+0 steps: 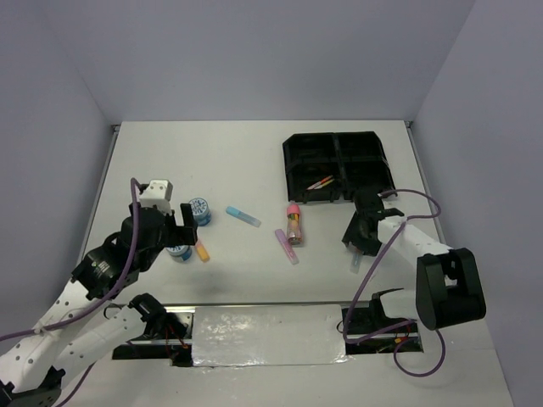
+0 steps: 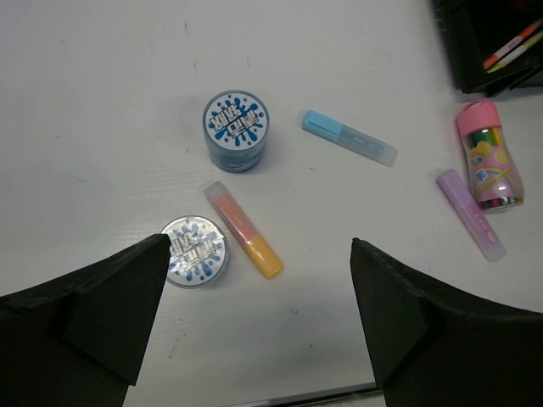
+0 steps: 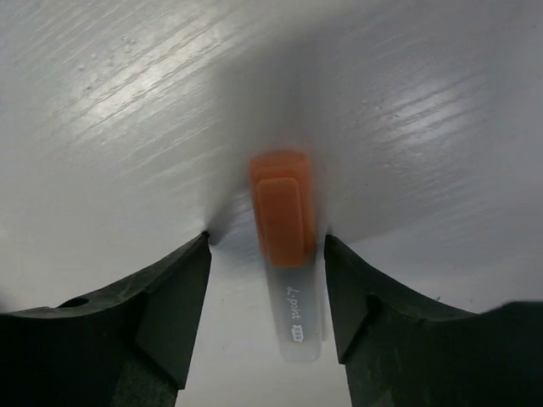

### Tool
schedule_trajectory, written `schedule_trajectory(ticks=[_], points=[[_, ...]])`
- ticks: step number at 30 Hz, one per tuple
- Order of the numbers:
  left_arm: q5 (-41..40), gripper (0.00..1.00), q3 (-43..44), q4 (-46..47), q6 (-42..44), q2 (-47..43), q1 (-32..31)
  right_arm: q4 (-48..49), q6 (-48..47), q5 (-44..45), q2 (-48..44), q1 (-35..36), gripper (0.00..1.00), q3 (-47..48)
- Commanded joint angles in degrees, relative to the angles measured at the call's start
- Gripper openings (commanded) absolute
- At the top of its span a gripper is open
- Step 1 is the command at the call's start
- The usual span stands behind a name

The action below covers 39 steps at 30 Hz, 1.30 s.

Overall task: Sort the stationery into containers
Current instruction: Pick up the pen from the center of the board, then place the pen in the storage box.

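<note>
Found the left end effector [image 2: 259, 250] spread wide and empty above two round tubs [image 2: 235, 127] and an orange marker [image 2: 244, 231]. Noted, further right on the table [image 1: 170, 161], a blue marker [image 1: 243, 215], purple marker [image 1: 286, 246] and pink-capped bottle of coloured pencils, all unsorted. Counted only two thin pens [image 1: 320, 182] in the tray [image 1: 293, 157], near-left compartment. Found the right end effector [image 3: 265, 246] parted around an orange-capped marker [image 3: 280, 212] lying on the table, not yet gripped. Judged the sorting barely begun.
</note>
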Motion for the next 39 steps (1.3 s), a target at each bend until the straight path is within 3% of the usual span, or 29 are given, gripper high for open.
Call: schedule_trajectory(ticks=[1, 7, 8, 13, 18, 21, 27, 39], points=[[2.7, 0.99, -0.1, 3.6, 1.8, -2.3, -0.2, -1.7, 2.3, -0.5, 1.0, 0.6, 0.61, 0.4], [4.5, 0.99, -0.1, 4.1, 2.3, -2.4, -0.3, -0.5, 2.6, -2.0, 3.9, 4.3, 0.16, 0.5], [4.7, 0.99, -0.2, 4.2, 2.3, -2.5, -0.3, -0.4, 2.6, -2.4, 3.9, 4.7, 0.00, 0.9], [5.3, 0.99, -0.4, 4.5, 2.4, -2.6, -0.3, -0.8, 3.4, -3.4, -3.4, 6.5, 0.00, 6.5], [5.6, 0.99, -0.6, 4.8, 2.4, -2.8, -0.2, 0.4, 3.9, 3.9, -8.7, 5.8, 0.00, 15.5], [4.6, 0.99, -0.8, 4.9, 2.1, -3.7, -0.3, 1.7, 3.7, 9.5, -4.3, 3.2, 0.00, 21.6], [2.2, 0.99, -0.8, 4.3, 1.1, -4.2, -0.2, 10.8, 7.2, 5.7, 4.9, -8.0, 0.00, 28.7], [0.9, 0.99, -0.1, 3.6, 0.8, 0.7, 2.4, 16.6, 14.0, 1.9, 19.4, -15.3, 0.00, 37.3]])
